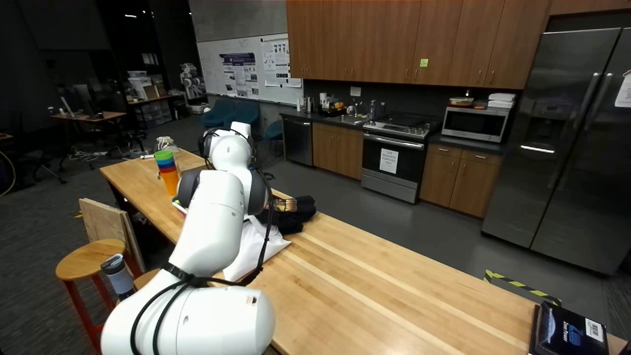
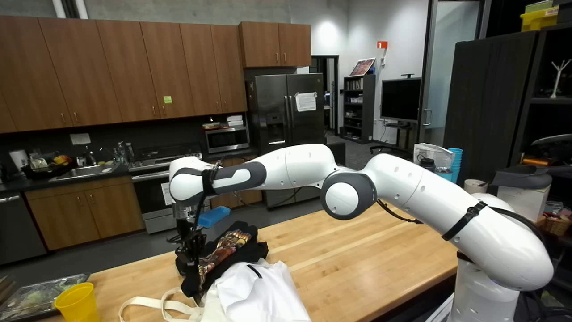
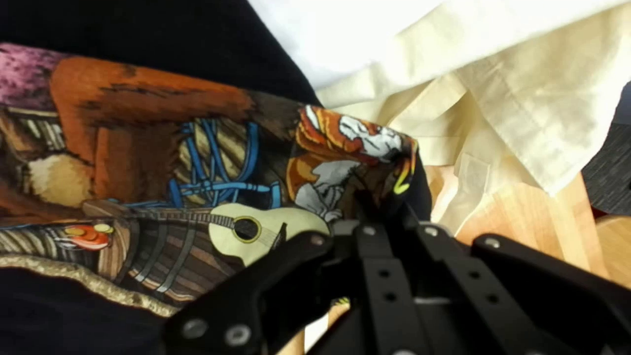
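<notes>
The black printed cloth [image 3: 197,162] lies bunched on the wooden table [image 2: 357,250], a pictured guitar showing on its upper side. The claw [image 3: 389,214] points down at one end of it, fingers almost together, a fold of the fabric pinched between them. Just beside it, a white cloth [image 2: 263,290] overlies a cream tote bag [image 3: 527,118] whose straps trail on the table; what the bag contains I cannot tell. In an exterior view, a yellow cup [image 2: 78,306] stands mouth up next to a flat, clear-topped pack [image 2: 49,290] with greenish contents, too blurred to name. In an exterior view, a nested stack of cups [image 1: 166,170] stands on the table, green uppermost, orange lowest. A lidded tumbler [image 1: 118,276] is near a round stool [image 1: 88,256]. Farther off, a dark dish rack [image 2: 49,172] beside the sink [image 2: 85,172] holds dishes and something orange.
</notes>
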{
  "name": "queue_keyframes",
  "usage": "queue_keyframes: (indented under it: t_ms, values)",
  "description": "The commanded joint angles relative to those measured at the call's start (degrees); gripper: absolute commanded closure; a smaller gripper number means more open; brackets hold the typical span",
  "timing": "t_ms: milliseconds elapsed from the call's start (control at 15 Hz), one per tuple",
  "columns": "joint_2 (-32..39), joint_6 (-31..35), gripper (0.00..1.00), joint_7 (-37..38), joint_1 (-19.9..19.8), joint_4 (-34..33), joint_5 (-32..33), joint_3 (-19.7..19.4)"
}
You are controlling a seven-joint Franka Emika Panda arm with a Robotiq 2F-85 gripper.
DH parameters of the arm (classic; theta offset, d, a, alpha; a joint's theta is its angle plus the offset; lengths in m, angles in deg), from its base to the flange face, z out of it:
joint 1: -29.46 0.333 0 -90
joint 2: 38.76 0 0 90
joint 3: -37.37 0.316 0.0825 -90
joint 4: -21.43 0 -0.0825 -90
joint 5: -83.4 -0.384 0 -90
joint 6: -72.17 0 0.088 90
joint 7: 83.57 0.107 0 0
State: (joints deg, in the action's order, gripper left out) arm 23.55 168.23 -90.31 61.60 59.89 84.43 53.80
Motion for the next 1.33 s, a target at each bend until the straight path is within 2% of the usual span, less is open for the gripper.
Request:
queue_keyframes:
  t_ms: [0, 267, 533, 600, 1000, 1067, 1133, 1200, 1267]
  values:
    - [-0.1, -11.5, 0.98, 2.9, 1.7, -5.8, -0.4, -2.8]
    - [-2.1, -24.8, 0.98, 8.2, 5.2, -13.1, 2.5, -7.1]
    - [-5.1, -31.5, 0.98, 16.6, 8.8, -21.4, 4.8, -11.7]
    - [-8.9, -31.1, 0.98, 19.6, 9.6, -18.0, 5.1, -12.7]
    - [-18.8, -33.4, 0.98, 34.2, 13.4, -19.3, 7.2, -17.4]
    - [-20.1, -33.3, 0.98, 35.6, 14.2, -19.2, 8.5, -18.5]
    - [-17.6, -31.6, 0.98, 32.6, 13.1, -18.5, 6.6, -16.7]
    - [-18.6, -31.7, 0.91, 32.9, 13.3, -18.2, 6.8, -16.9]
    - [-19.0, -31.7, 0.91, 32.9, 13.4, -17.8, 6.8, -16.8]
